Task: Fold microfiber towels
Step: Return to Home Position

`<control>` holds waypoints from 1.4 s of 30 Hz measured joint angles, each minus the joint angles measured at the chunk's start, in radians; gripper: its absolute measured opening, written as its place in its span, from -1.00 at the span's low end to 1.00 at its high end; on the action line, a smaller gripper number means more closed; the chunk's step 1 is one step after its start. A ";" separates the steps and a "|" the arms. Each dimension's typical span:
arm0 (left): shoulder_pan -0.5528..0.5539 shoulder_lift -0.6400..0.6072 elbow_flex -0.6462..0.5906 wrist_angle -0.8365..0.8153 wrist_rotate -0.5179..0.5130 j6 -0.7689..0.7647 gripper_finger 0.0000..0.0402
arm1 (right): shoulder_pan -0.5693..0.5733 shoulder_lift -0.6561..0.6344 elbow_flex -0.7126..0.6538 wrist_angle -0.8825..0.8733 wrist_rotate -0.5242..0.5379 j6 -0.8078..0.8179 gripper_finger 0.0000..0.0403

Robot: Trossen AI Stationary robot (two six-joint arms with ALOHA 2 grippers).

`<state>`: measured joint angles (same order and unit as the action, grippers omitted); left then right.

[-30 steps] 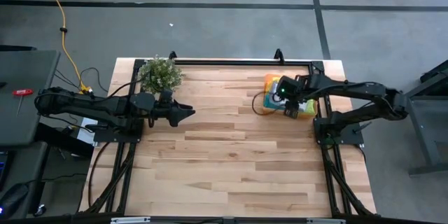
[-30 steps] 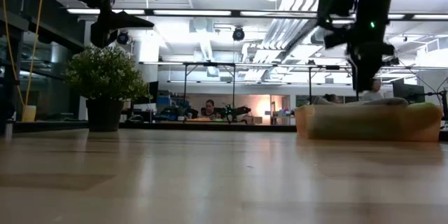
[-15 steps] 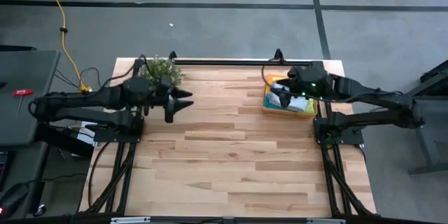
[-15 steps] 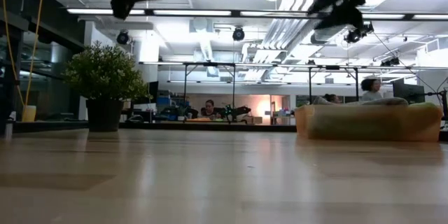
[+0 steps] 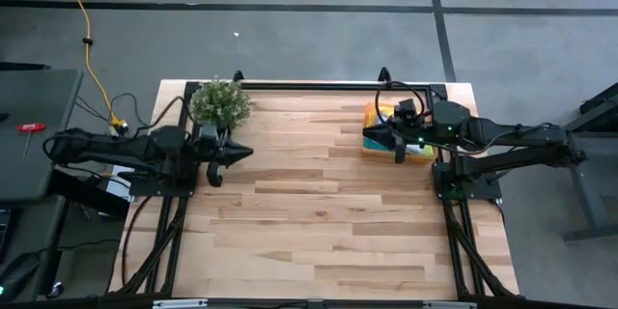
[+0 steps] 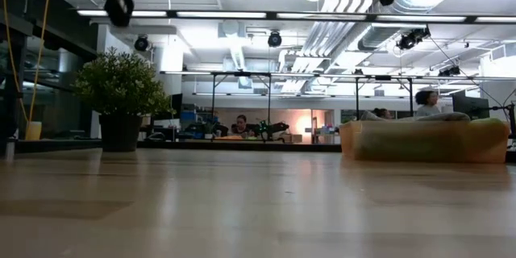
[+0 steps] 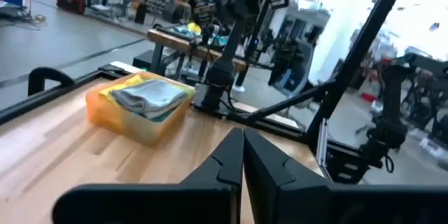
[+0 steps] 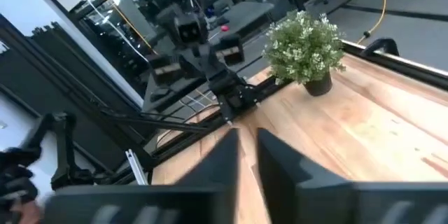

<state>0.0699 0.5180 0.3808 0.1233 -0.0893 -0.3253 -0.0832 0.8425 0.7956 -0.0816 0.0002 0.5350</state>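
My L pincer hangs above the table near its 9 o'clock edge, tips aimed twd 3. Fingers pressed tog., nothing in them. Plant stands at approx. 10 o'clock, just beside that arm. My R pincer hangs high over the 2 o'clock corner, aimed twd 9. Its fingers are parted by a thin slit only, holding nothing. Towels lie stacked in the orange tray at 2 o'clock, below the R pincer, w/ a grey one on top and yellow showing at the edge.
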 joint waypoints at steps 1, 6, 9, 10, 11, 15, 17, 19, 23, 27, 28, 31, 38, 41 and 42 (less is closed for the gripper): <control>-0.003 -0.024 -0.049 0.041 -0.006 -0.007 -0.99 | 0.005 0.000 0.003 -0.006 0.001 0.003 -0.88; 0.020 -0.150 -0.262 0.231 -0.011 -0.081 -1.00 | 0.014 -0.001 0.003 -0.069 0.011 0.086 -0.89; 0.040 -0.223 -0.340 0.245 -0.008 -0.126 -1.00 | 0.014 -0.002 0.003 -0.134 0.005 0.111 -0.98; 0.047 -0.248 -0.360 0.245 -0.007 -0.138 -1.00 | 0.014 -0.005 0.003 -0.155 0.003 0.125 -0.97; 0.052 -0.271 -0.372 0.227 -0.005 -0.148 -1.00 | 0.014 -0.008 0.003 -0.171 0.002 0.138 -0.96; 0.070 -0.335 -0.369 0.115 0.000 -0.154 -1.00 | 0.014 -0.050 -0.012 -0.227 -0.032 0.144 -0.99; 0.076 -0.352 -0.369 0.099 0.019 -0.161 -1.00 | 0.014 -0.093 -0.044 -0.241 -0.039 0.150 -0.99; 0.080 -0.358 -0.368 0.094 0.039 -0.162 -1.00 | 0.025 -0.149 -0.092 -0.243 -0.038 0.164 -1.00; 0.081 -0.357 -0.368 0.088 0.041 -0.162 -1.00 | 0.101 -0.292 -0.222 -0.233 0.009 0.193 -1.00; 0.080 -0.357 -0.368 0.078 0.041 -0.162 -1.00 | 0.172 -0.422 -0.383 -0.071 0.085 0.170 -1.00; 0.080 -0.357 -0.368 0.079 0.041 -0.162 -1.00 | 0.191 -0.447 -0.427 -0.007 0.096 0.157 -1.00; 0.080 -0.357 -0.368 0.079 0.041 -0.162 -1.00 | 0.245 -0.509 -0.561 0.160 0.122 0.109 -1.00; 0.080 -0.357 -0.368 0.079 0.041 -0.162 -1.00 | 0.257 -0.740 -0.746 0.225 0.056 0.092 -1.00; 0.080 -0.357 -0.368 0.079 0.041 -0.162 -1.00 | 0.239 -0.843 -0.785 0.167 0.051 0.094 -1.00; 0.080 -0.356 -0.368 0.080 0.041 -0.162 -1.00 | 0.234 -0.840 -0.779 0.128 0.053 0.082 -1.00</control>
<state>0.1497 0.1619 0.0124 0.2030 -0.0483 -0.4870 0.1508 0.0025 0.0163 0.0466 0.0531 0.6168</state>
